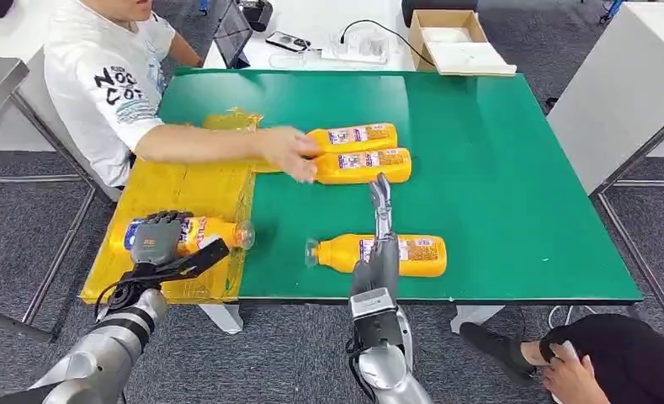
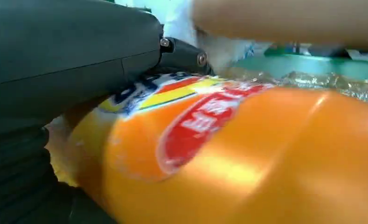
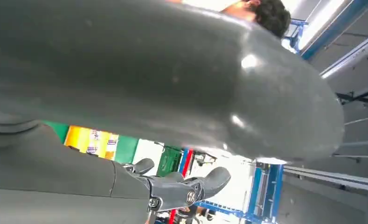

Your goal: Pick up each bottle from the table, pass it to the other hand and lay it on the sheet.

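The left hand (image 1: 156, 238) grips an orange bottle (image 1: 195, 233) lying on its side on the yellow sheet (image 1: 185, 189), at the near left end of the green surface (image 1: 496, 168). The left wrist view confirms contact: dark fingers (image 2: 182, 56) wrap the labelled body. The step in hand is judged to be the lay-down; the next move calls for releasing the fingers and lifting clear without rolling the bottle.

The right hand (image 1: 381, 231) holds nothing, its fingers extended and apart, and hovers over a second bottle (image 1: 383, 254) lying near the front edge of the surface. This bottle is judged the next pick.

Two more bottles (image 1: 358, 151) lie side by side further back, where a person's hand (image 1: 288, 153) touches them; this area should be avoided
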Motion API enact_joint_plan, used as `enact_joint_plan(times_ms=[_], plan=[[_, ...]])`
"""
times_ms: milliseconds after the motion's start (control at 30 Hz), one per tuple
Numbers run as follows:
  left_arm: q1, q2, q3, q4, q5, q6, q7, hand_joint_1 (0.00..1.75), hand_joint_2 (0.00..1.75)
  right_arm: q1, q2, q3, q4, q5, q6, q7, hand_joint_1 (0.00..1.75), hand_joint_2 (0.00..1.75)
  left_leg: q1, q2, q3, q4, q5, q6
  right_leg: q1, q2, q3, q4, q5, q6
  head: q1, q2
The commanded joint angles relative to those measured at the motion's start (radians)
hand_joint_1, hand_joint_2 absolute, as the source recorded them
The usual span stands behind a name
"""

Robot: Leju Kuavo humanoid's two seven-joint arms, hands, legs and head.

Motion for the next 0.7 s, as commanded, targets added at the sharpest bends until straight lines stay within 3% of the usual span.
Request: enact_joint_plan(times_ms=[33, 167, 333, 700], plan=[[0.018, -0.015, 0.014, 0.091, 0.066, -0.143, -0.054, 0.0, 0.0, -0.035, 0.005, -0.045, 0.097, 0.0, 0.008, 0.006, 0.0, 0.0, 0.0, 0.002, 0.005, -0.002, -0.001, 0.0, 0.0, 0.001, 0.005, -0.002, 0.0, -0.002, 0.0, 0.0], [0.014, -0.027, 0.04, 0.071, 0.14, -0.25, -0.114, 0.0, 0.0, -0.035, 0.011, -0.071, 0.116, -0.009, 0.02, 0.018, 0.0, 0.0, 0.0, -0.001, 0.008, -0.002, 0.0, 0.0, 0.0, -0.001, 0.008, -0.002, -0.002, 0.0, 0.0, 0.0], [0.014, -0.029, 0.041, 0.069, 0.146, -0.257, -0.117, 0.0, 0.0, -0.035, 0.011, -0.075, 0.117, -0.011, 0.023, 0.019, 0.0, 0.0, -0.001, -0.011, 0.013, -0.002, -0.002, 0.0, -0.001, -0.01, 0.006, -0.002, -0.008, -0.001, 0.0, 0.0], [0.015, -0.029, 0.04, 0.062, 0.182, -0.315, -0.142, 0.0, 0.0, -0.034, 0.018, -0.089, 0.122, -0.012, 0.028, 0.019, 0.0, 0.0, -0.001, -0.01, 0.016, -0.003, -0.002, 0.0, 0.0, -0.009, 0.009, -0.003, -0.007, -0.001, 0.0, 0.0]])
